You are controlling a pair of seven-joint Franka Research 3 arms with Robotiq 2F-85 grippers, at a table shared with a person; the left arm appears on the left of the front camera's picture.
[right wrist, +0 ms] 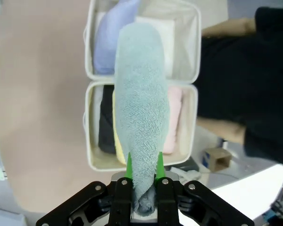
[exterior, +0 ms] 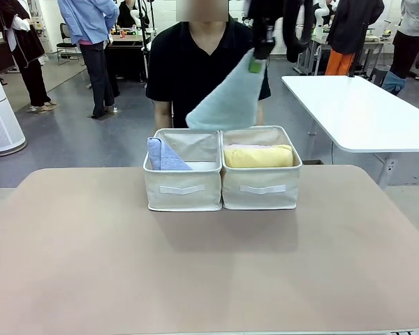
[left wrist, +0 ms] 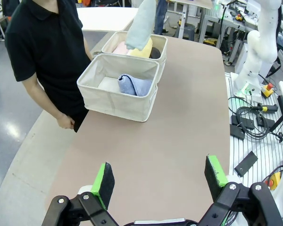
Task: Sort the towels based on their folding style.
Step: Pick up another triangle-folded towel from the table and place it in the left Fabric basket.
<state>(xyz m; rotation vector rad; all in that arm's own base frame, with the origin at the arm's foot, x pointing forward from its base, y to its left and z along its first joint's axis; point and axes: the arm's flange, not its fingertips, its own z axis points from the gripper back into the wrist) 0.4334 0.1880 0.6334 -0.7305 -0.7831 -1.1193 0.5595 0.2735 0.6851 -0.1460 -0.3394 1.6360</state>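
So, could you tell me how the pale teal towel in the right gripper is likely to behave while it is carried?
The pale teal towel is probably floppy: it hangs as a long drape from the right gripper, pinched at one corner. It looks light, since a narrow pinch holds it. Its terry pile should resist slipping, though the loose end may swing over the bins.

No legible text or labels

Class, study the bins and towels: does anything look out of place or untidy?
Nothing stands out. The teal towel hangs from the right tool above the bins, the blue towel lies in the left bin, and the rolls sit in the right bin.
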